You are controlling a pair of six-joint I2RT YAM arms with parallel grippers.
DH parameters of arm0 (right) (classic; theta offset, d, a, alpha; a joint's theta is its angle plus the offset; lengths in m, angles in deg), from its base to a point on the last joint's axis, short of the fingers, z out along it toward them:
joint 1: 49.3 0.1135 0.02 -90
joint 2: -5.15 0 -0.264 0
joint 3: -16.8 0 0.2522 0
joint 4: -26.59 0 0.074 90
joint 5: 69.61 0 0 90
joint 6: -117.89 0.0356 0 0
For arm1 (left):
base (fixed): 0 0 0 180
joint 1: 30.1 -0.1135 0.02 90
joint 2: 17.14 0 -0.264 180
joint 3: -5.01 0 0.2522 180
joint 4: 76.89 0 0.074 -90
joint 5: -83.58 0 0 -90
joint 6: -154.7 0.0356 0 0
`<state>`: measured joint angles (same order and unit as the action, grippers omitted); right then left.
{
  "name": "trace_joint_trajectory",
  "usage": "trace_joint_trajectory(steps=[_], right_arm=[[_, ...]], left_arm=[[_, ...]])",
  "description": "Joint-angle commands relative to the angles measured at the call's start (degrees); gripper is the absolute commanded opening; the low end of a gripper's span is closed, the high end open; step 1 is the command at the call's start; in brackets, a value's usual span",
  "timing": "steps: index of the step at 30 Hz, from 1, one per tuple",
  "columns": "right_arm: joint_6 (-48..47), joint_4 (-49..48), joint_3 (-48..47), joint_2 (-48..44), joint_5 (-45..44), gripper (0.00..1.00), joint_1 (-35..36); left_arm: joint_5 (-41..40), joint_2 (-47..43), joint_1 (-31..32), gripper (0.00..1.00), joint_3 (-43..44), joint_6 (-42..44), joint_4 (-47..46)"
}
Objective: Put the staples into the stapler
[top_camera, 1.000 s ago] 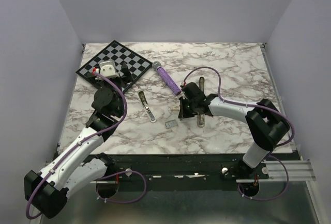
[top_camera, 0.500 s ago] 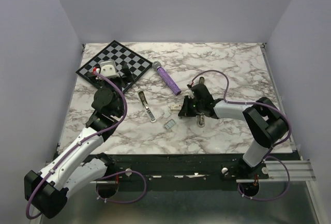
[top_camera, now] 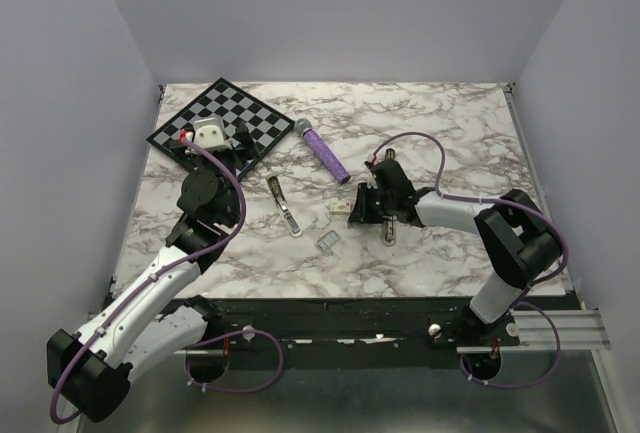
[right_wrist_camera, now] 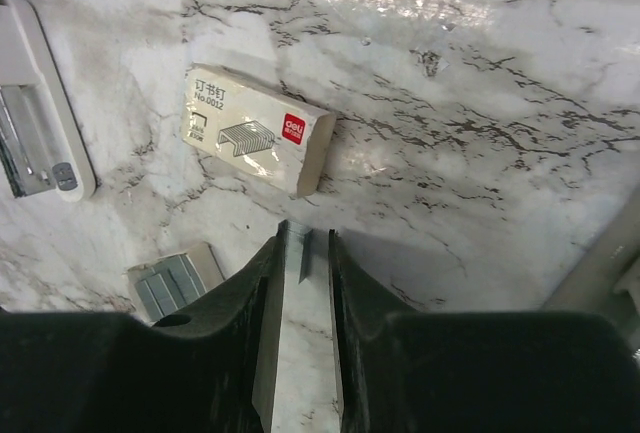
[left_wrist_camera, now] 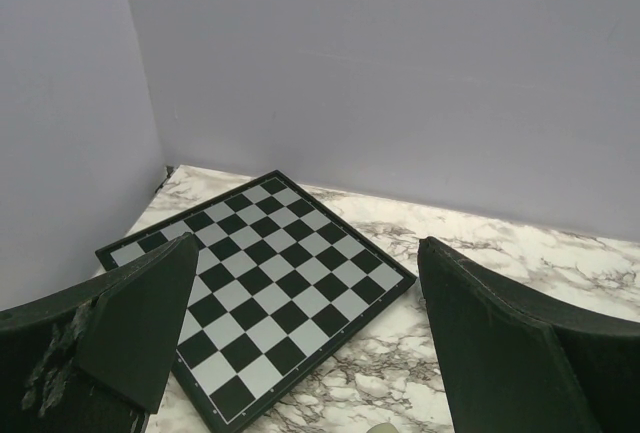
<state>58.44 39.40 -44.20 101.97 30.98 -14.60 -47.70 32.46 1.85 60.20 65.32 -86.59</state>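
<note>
Grey staples (right_wrist_camera: 175, 281) — 1 block; 1 cream box (right_wrist_camera: 258, 129); poss. 2 staplers (top_camera: 283, 203).

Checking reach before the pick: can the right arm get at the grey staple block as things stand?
Probably yes. The staples lie bare on the table close beside the right gripper, nothing over them; the cream box sits apart from them. The jaws are only slightly parted and may need widening.

cream box (right_wrist_camera: 258, 130) ctr | staples (right_wrist_camera: 175, 281) low-L | stapler (right_wrist_camera: 35, 103) L edge | fingers (right_wrist_camera: 235, 343) just apart
</note>
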Motion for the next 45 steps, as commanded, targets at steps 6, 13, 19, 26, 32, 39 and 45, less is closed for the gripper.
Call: trace_joint_trajectory(steps=[6,13,19,26,32,39,45], right_arm=[[-3.21,9.56,-2.24,-1.63,-4.00,0.29,-0.16],[-1.99,10.79,-4.35,-2.24,1.01,0.32,-0.07],[-1.89,13.51,-7.77,0.21,2.42,0.38,0.46],[-1.45,21.24,-14.10,4.87,-3.73,0.40,3.79],[-1.28,28.89,-19.02,7.86,-12.60,0.40,6.87],[-2.07,33.81,-22.71,10.67,-17.35,0.39,9.68],[-2.86,36.89,-26.23,13.66,-20.95,0.35,11.00]], left_arm=[[1.11,-0.30,-0.22,0.98,-0.47,-0.45,-0.09],[1.11,-0.12,-0.22,0.98,-0.30,-0.45,0.26],[1.29,-0.30,-0.22,0.98,-0.30,-0.45,0.26],[1.11,-0.56,-0.22,0.98,-0.21,-0.45,0.35],[1.02,-0.74,-0.22,0.98,-0.21,-0.45,0.26],[1.20,-0.82,-0.22,0.98,-0.21,-0.36,0.35],[1.37,-0.74,-0.22,0.98,-0.21,-0.36,0.35]])
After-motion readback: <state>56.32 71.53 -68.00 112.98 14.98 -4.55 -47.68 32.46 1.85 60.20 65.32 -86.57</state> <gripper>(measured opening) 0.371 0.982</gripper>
